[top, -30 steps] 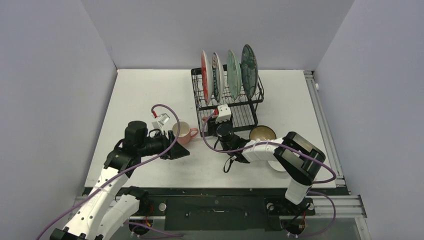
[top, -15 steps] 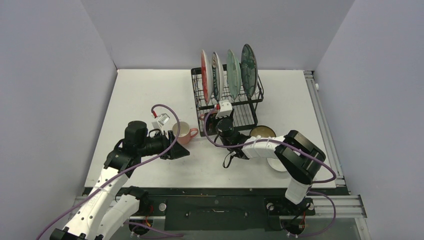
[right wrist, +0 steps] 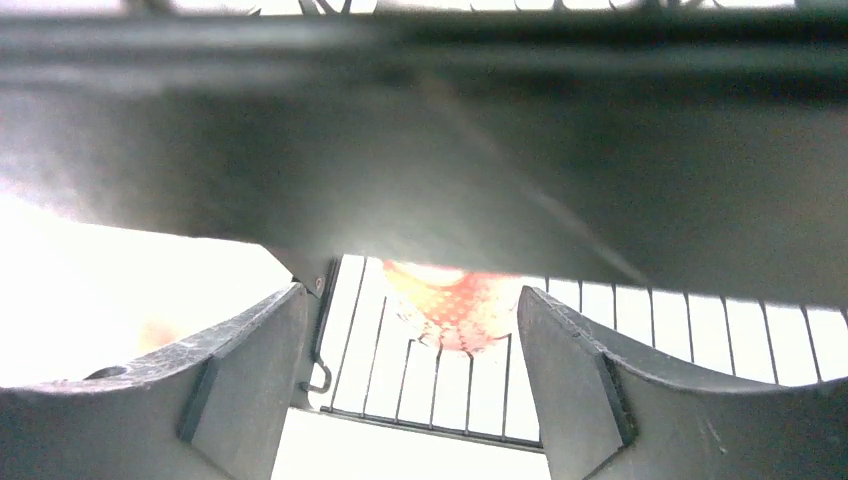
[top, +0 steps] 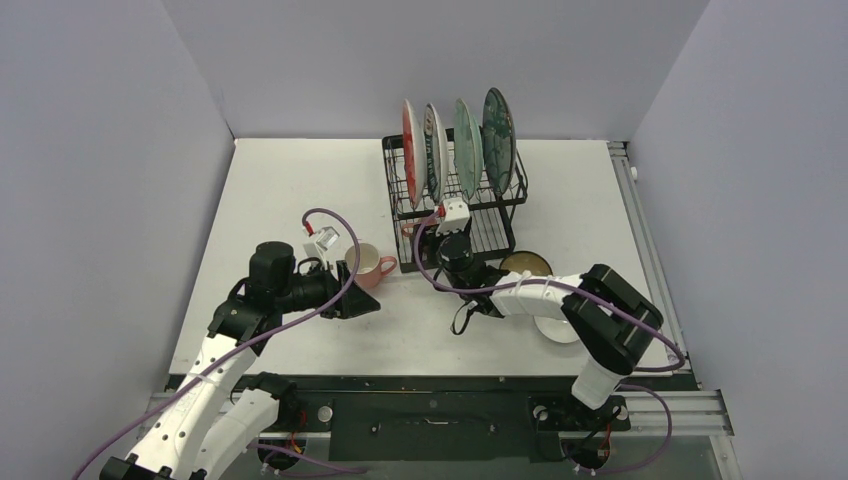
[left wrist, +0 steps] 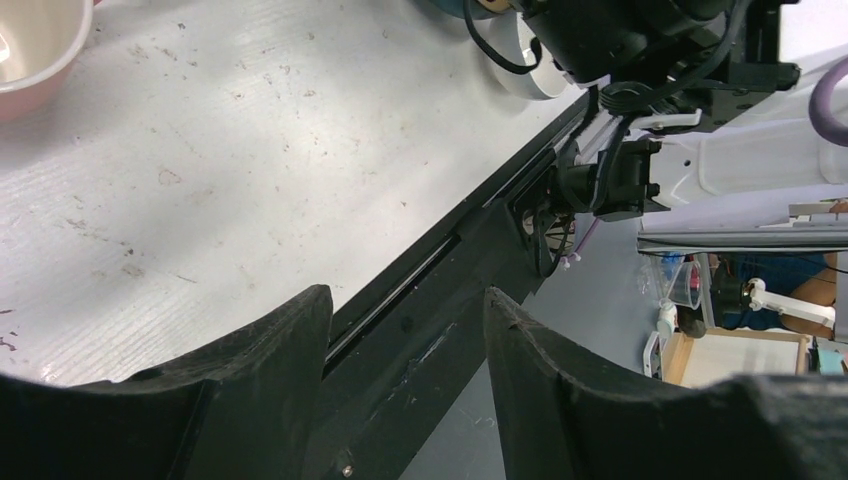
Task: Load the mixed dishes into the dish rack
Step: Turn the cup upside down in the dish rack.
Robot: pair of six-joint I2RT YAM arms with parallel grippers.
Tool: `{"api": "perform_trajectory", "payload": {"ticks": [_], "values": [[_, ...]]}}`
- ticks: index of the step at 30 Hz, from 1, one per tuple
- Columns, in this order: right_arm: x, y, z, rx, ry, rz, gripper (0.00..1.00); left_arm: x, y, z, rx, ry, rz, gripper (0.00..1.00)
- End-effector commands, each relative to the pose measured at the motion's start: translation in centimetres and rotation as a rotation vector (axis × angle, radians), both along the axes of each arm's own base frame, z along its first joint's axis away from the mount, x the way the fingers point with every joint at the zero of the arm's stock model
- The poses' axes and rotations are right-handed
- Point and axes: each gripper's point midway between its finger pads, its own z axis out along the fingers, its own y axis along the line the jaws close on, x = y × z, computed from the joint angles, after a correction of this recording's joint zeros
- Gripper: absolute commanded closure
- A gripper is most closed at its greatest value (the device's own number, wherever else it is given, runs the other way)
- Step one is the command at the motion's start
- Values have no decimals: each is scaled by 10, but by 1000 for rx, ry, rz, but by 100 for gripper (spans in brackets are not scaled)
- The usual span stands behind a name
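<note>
Four plates [top: 498,130] upright in rack [top: 487,228], pink mug [top: 368,265] outside

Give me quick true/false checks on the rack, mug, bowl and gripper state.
1. Four plates stand upright in the dish rack. True.
2. The pink mug sits in the rack. False: it is on the table, left of the rack.
3. The left gripper is shut on the mug. False: it is open and holds nothing.
4. The brown bowl is on the table beside the rack. True.
5. The right gripper is open. True.
</note>
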Motion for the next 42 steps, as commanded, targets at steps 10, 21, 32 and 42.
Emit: {"api": "perform_trajectory", "payload": {"ticks": [10, 21, 32, 42], "values": [[-32, -12, 30, 70, -41, 37, 28, 14, 6, 4, 15, -47, 45, 26], [-75, -20, 41, 102, -43, 128, 25, 34, 22, -3, 82, -46, 174, 4], [-112, -57, 63, 105, 12, 136, 18, 70, 65, -18, 285, -48, 407, 4], [-137, -92, 80, 265, 12, 97, 15, 97, 75, -39, 363, 46, 472, 4]]}}
